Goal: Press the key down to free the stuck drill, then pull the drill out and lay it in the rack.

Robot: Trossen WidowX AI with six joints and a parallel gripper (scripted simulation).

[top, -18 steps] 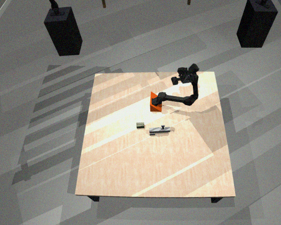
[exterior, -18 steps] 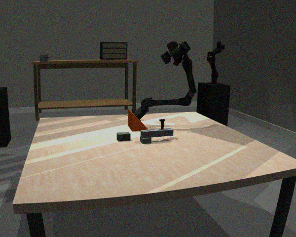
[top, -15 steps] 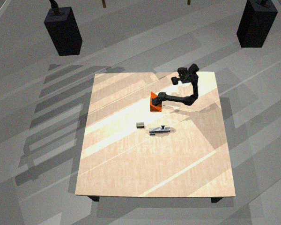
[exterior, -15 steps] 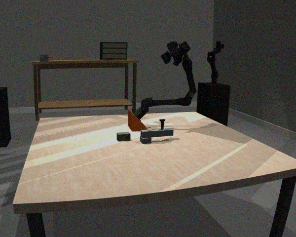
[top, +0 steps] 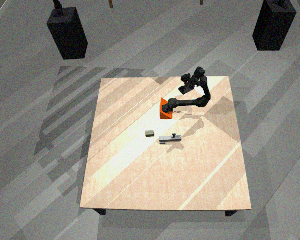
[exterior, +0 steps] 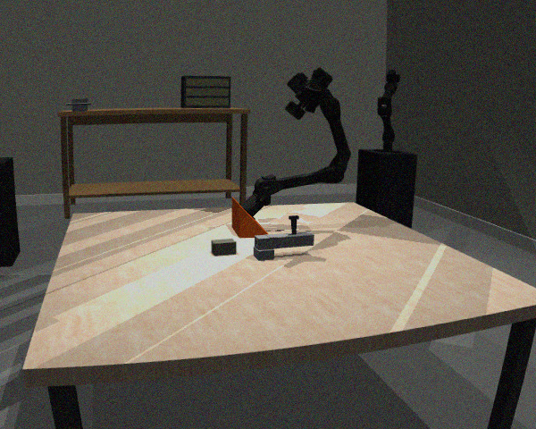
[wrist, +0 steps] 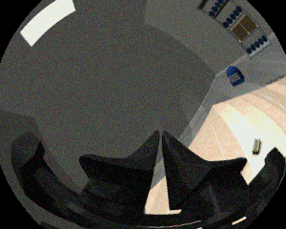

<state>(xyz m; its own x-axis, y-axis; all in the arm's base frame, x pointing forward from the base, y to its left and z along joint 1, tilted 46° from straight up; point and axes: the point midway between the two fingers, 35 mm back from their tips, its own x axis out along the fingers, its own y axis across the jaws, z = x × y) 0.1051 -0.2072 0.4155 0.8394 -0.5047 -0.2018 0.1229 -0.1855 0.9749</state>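
A long grey bar [top: 168, 139] [exterior: 282, 240] lies level on the table, with a smaller grey block under its left end. A black T-shaped piece [top: 174, 135] [exterior: 293, 223] stands upright on top of the bar; I cannot tell whether it is the drill or the key. A small olive-grey block [top: 149, 133] [exterior: 223, 247] [wrist: 256, 146] lies left of the bar. I cannot make out which part is the rack. My gripper [wrist: 160, 134] is shut with nothing between its fingertips, raised high above the table's back right part and away from the bar.
An orange wedge [top: 163, 115] [exterior: 246, 224] stands at the arm's base on the table [top: 150, 175] [exterior: 259, 309]. The arm bends out to the right and up. A wooden bench [exterior: 153, 111] and black pedestals [top: 70, 38] [top: 271, 31] stand beyond the table.
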